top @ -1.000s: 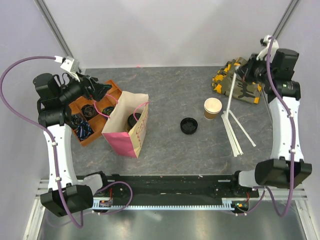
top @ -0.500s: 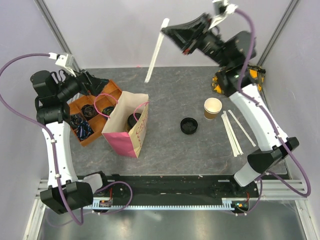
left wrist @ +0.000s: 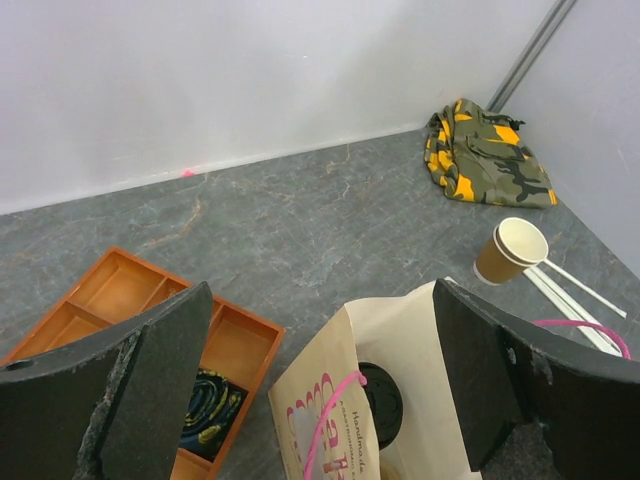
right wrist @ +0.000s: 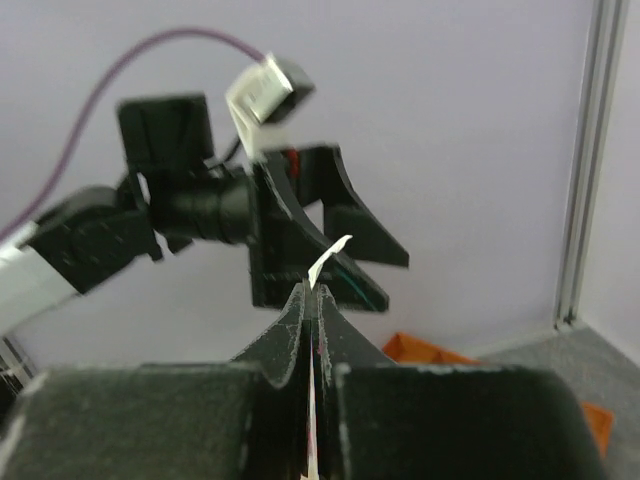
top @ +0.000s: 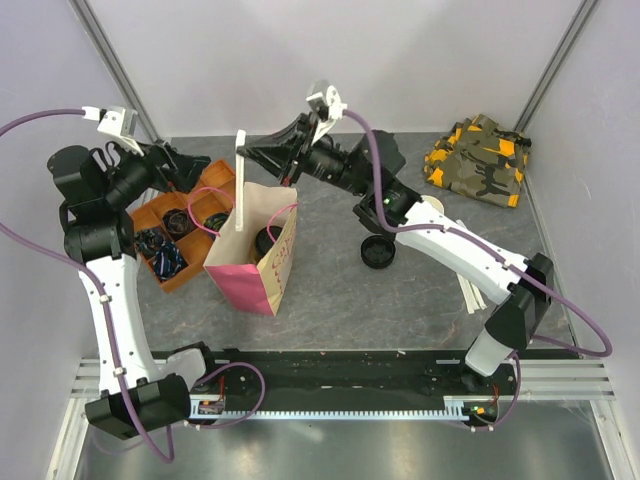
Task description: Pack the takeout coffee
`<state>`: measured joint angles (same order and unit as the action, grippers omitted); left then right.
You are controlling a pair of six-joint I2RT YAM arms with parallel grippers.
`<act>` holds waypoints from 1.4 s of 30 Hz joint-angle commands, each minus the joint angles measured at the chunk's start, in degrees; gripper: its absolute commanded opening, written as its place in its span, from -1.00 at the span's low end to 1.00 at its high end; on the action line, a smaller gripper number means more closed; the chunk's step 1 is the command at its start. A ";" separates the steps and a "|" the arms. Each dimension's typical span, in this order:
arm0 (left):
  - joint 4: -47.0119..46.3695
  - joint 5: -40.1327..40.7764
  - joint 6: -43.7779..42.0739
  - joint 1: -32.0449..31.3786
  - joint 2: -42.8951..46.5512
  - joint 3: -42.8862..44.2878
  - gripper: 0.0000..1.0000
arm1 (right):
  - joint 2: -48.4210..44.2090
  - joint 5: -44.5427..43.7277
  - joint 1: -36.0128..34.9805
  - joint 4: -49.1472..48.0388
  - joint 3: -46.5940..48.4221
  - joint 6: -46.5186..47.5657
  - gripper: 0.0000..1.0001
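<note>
The takeout coffee point(top: 266, 240) stands inside the pink and tan paper bag point(top: 252, 262); only its black lid point(left wrist: 381, 402) shows through the bag's open mouth. My right gripper point(top: 244, 151) reaches across to the left and is shut on the top of a white wrapped straw point(top: 240, 192). The straw hangs upright over the bag's left edge, and its torn tip point(right wrist: 328, 257) pokes out above the pressed-together jaws of that gripper point(right wrist: 315, 292). My left gripper point(top: 190, 168) hovers open above the bag and tray, nothing between its fingers point(left wrist: 152, 385).
An orange compartment tray point(top: 176, 262) with small dark items lies left of the bag. A loose black lid point(top: 378, 251) lies mid-table. A lidless tan cup point(left wrist: 511, 250), several more straws point(top: 468, 291) and a camouflage cloth point(top: 479, 160) are to the right.
The right arm has swung from the far right, high over the table, to the bag, carrying the straw. The left gripper has shifted slightly and stays open.
</note>
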<state>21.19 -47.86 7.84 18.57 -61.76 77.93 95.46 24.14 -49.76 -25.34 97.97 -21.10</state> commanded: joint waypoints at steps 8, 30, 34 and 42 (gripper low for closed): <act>1.04 1.53 -1.33 0.15 4.10 -3.49 0.97 | -1.16 0.47 -2.19 -1.11 -10.95 4.93 -0.99; 21.77 7.69 -3.97 0.24 -7.14 16.09 1.00 | 0.51 -4.45 2.81 4.50 2.03 3.88 0.67; 26.88 8.21 -4.76 0.15 -14.07 23.66 0.99 | 0.60 -6.30 9.13 10.13 6.61 6.77 0.96; 33.90 15.75 -10.62 -4.30 -27.26 38.24 0.99 | 0.60 -7.44 25.48 27.52 5.22 5.20 0.96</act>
<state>49.47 -38.02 4.05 18.02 -83.92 109.49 96.36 18.13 -30.20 -8.64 103.96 -16.19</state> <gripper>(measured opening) 0.995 0.979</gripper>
